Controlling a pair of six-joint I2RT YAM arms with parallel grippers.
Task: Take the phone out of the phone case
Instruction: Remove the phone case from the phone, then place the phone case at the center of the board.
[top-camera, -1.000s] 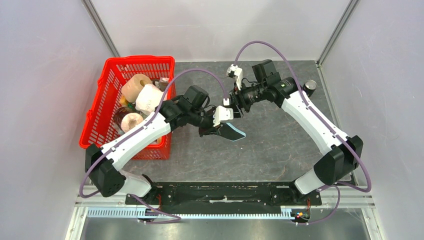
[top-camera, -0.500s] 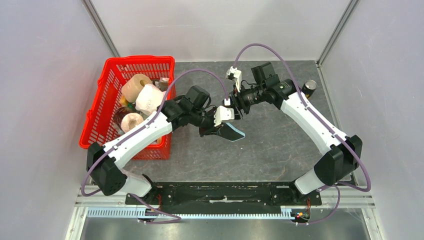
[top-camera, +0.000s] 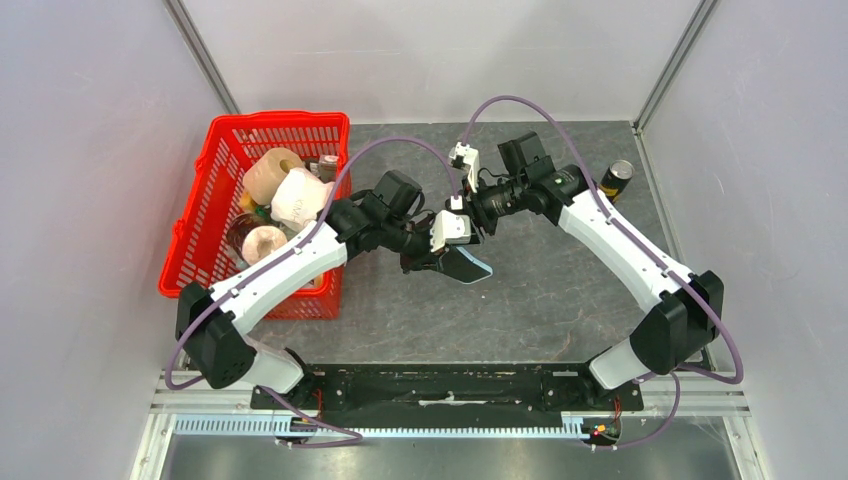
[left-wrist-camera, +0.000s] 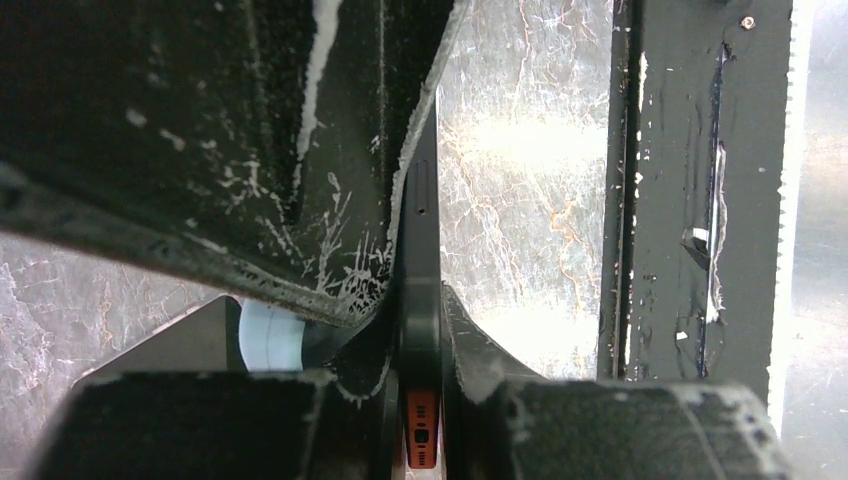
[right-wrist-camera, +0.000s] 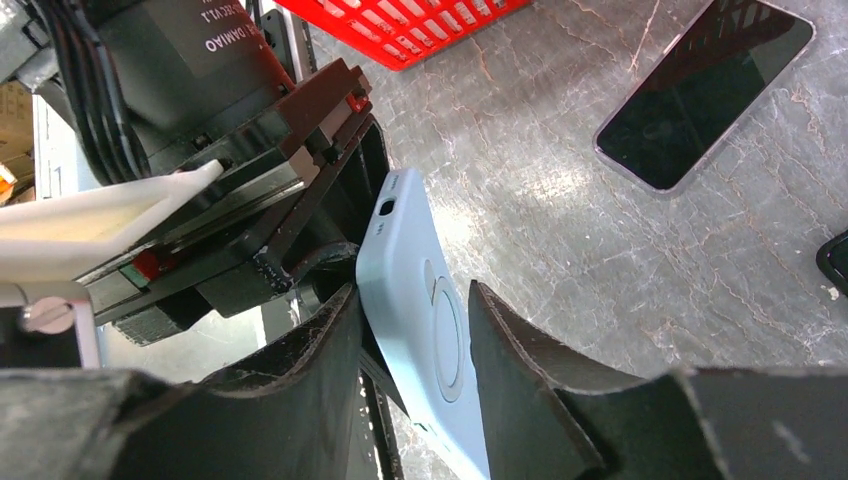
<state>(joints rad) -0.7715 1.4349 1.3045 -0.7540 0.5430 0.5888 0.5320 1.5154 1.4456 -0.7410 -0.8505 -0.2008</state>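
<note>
Pale-blue plastic marks the one phone case (right-wrist-camera: 425, 310), held clear of the grey marbled worktop (top-camera: 540, 290) near its middle, between the two arms. From above, a dark phone (top-camera: 460, 262) shows seated inside it, with the blue rim along its near edge.

The left pincer (top-camera: 438, 256) is pinching one end of the phone case. Its wrist camera shows a thin dark edge clamped tight between the two fingers (left-wrist-camera: 300, 200), seen edge-on.

The right pincer (right-wrist-camera: 413, 292) reaches in from the far side and straddles the case. One finger (right-wrist-camera: 300, 370) lies against its long edge and the other crosses its back beside the round ring. I cannot tell whether these two fingers actually press on the case or only flank it.

A second phone (right-wrist-camera: 700, 95) lies flat on the worktop, screen up, bare and well apart from the case. That makes two phones in all.

One red basket (top-camera: 200, 230) stands on the left side of the worktop. It holds three pale rolls and some smaller things too crowded to count. One dark can (top-camera: 618, 178) stands upright near the far right corner.
</note>
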